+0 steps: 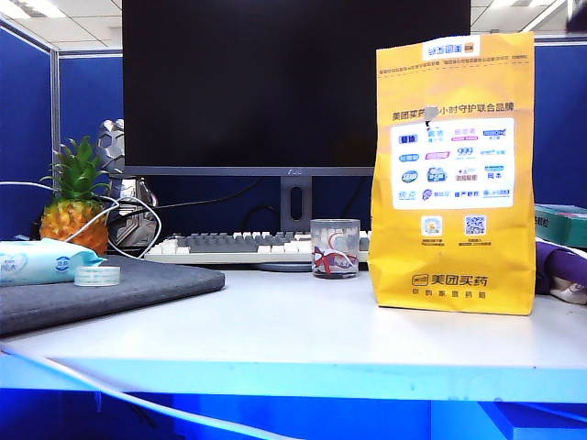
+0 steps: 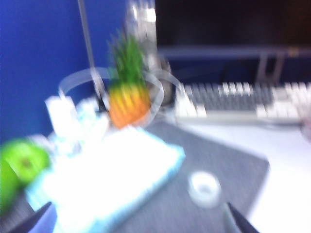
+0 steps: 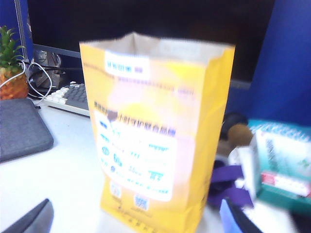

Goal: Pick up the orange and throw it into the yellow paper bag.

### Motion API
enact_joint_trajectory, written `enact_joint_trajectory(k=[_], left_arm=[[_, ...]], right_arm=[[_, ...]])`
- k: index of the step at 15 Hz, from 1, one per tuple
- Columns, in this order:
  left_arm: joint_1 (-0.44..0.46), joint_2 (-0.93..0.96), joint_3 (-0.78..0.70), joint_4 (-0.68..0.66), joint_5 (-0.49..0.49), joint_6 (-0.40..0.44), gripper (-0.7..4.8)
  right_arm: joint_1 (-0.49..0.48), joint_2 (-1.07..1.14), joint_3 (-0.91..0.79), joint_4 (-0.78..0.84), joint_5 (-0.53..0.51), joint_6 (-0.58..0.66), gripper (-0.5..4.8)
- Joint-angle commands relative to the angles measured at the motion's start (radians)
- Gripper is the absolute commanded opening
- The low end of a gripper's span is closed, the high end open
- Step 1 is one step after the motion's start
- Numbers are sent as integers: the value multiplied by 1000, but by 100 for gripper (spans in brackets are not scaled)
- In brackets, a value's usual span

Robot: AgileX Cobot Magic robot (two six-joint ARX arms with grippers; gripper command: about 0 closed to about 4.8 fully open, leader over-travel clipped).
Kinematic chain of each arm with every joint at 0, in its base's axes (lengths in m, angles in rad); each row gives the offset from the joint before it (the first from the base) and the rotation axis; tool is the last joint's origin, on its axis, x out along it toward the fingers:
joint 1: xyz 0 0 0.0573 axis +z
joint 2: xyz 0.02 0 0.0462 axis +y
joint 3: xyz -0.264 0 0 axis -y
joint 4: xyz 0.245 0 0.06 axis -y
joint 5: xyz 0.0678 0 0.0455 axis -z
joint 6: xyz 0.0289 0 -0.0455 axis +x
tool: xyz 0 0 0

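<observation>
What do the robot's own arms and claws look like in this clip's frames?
Very little shows. The exterior view catches no arm at all. In the left wrist view, the left claw appears only as two dark, pointed fingertips, blurred. In the right wrist view, the right claw shows two dark grey to black fingertips, smooth and matte. No cables or markings on them are visible.

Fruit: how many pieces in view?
2. Pineapple at far left by the monitor; a blurred green fruit beside the wipes, left wrist view only. No orange visible; may be hidden. Left hand open above the mat, right hand open facing the bag.
</observation>
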Motion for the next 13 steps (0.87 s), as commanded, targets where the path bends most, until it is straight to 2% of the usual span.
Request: enact_joint_trajectory(k=[1,2,4,5,6,7,9,11,13], left_arm=[[1,0,-50,18,45,-16,358],[1,0,-87,64,54,6,336],[1,0,-145,145,82,18,324],[1,0,-189,209,131,56,215],[1,0,-214,252,174,97,160],[1,0,-214,249,211,143,129],[1,0,-214,283,276,163,123],[1,0,-214,298,344,158,124],[1,0,-214,292,380,158,123]], right_arm=[[2,0,-83,71,0,85,438],[2,1,-114,88,1,86,338],[1,2,-146,97,30,86,176],[0,2,-173,114,60,86,146],[0,2,-197,142,75,85,134],[0,2,-215,170,89,85,117],[0,2,-227,196,94,85,112],[0,2,-227,197,32,86,112],[0,2,-227,196,18,85,112]])
